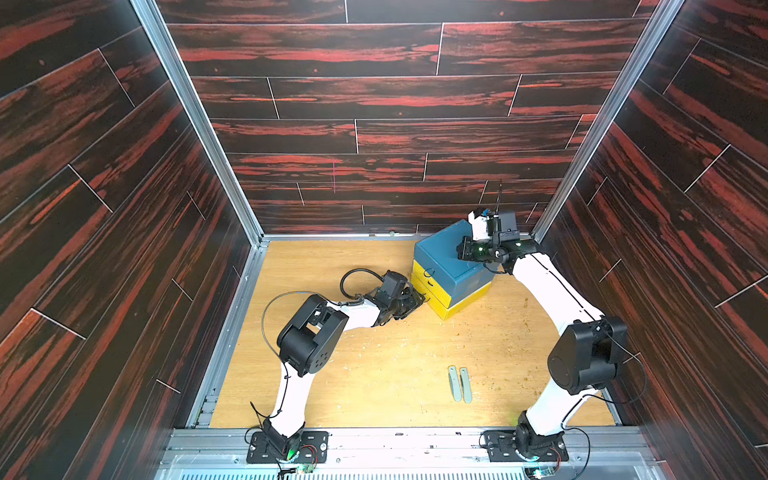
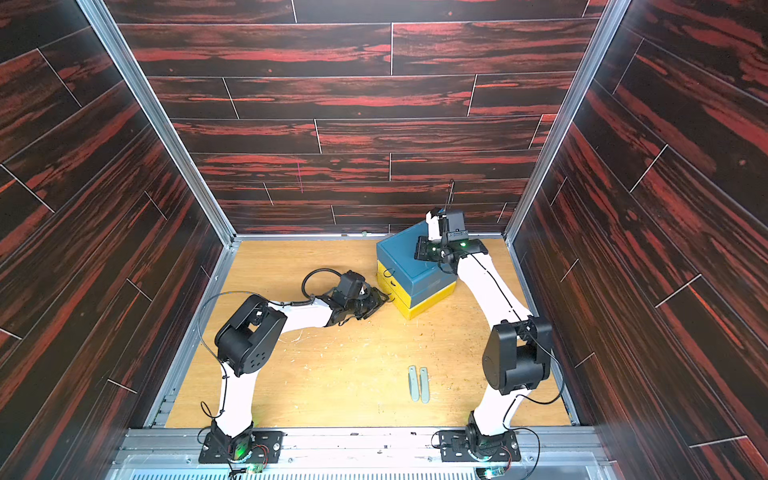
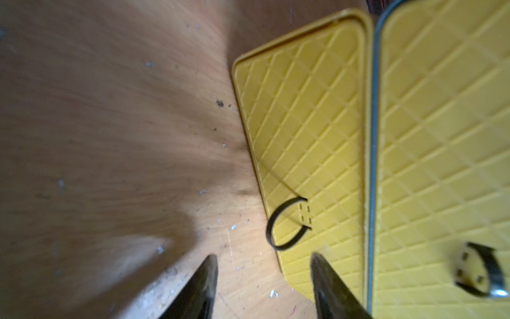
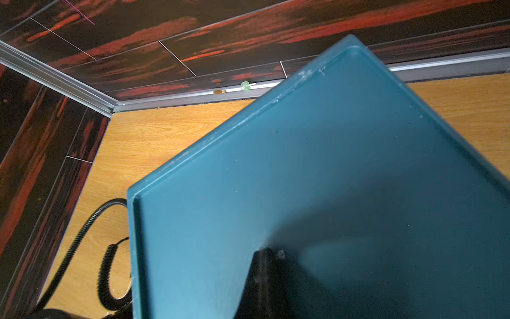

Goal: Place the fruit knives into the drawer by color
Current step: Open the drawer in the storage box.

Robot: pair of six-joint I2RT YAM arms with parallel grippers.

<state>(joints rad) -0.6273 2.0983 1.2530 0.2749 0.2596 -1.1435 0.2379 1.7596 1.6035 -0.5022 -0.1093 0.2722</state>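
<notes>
In both top views I am looking at two grey-green fruit knives point(image 1: 455, 383) point(image 2: 413, 383) lying side by side on the near right of the surface point(image 1: 353, 395), their long axes running near to far. No other knives are showing anywhere. The drawer unit point(image 1: 440, 253) point(image 2: 399, 257) is sitting at the far right with both yellow drawers pushed in. The left tool point(image 1: 417, 298) is hovering just beside the lower drawer point(image 1: 432, 300), and the right tool point(image 1: 462, 250) is resting on the unit's blue top. The knives are lying well apart from both tools, towards the near side, and closer to the right arm. I am judging that a drawer wants opening first, and the left tool is placed for that.

The left wrist view is giving me what the top views cannot: the left tool point(image 3: 263, 255) has its jaws standing apart and empty. The lower drawer's loop handle point(image 3: 287, 225) is lying just ahead of them, not yet between them.

The right wrist view is showing the blue top point(image 4: 303, 179) and the right tool point(image 4: 265, 259), closed on nothing. No knives are appearing here.
</notes>
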